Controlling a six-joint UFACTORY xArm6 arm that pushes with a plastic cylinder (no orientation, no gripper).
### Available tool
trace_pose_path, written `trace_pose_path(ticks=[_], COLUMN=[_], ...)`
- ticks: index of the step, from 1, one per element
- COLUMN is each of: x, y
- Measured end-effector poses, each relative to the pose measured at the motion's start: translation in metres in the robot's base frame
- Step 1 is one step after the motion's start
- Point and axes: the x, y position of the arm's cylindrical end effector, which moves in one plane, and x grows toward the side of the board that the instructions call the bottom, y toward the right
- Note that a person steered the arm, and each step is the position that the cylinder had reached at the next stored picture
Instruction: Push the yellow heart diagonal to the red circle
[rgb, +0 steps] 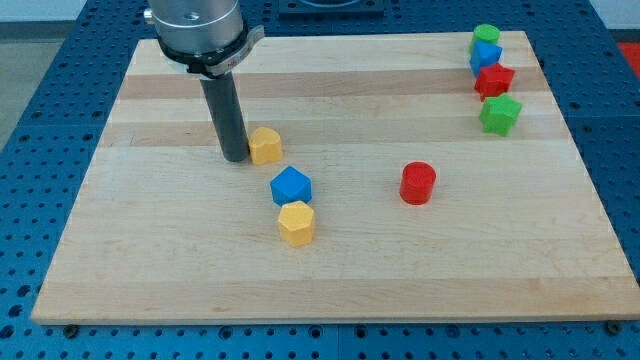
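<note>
We judge the yellow heart (265, 146) to be a small, light, rigid block that should slide easily on the smooth wooden surface (150, 260). There is nothing to grasp it with: the arm carries no gripper, only a rod, so "taking hold" means choosing a contact face. With its lobed outline, an off-centre push would likely spin it, so we would press squarely on a flat flank.

The heart lies in the upper-left part of the surface, and our tip (236, 158) stands just at its left side, touching or very nearly so. The red circle (418, 184) sits well apart toward the view's right and slightly lower. A blue block (291, 186) and a yellow hexagon (297, 223) lie just below the heart.
</note>
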Motion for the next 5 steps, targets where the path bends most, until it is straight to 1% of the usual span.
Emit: trace_pose_path(ticks=[1,3,4,5], x=[-0.003,-0.009,-0.019,-0.022], y=[0.011,0.056,0.061,0.081])
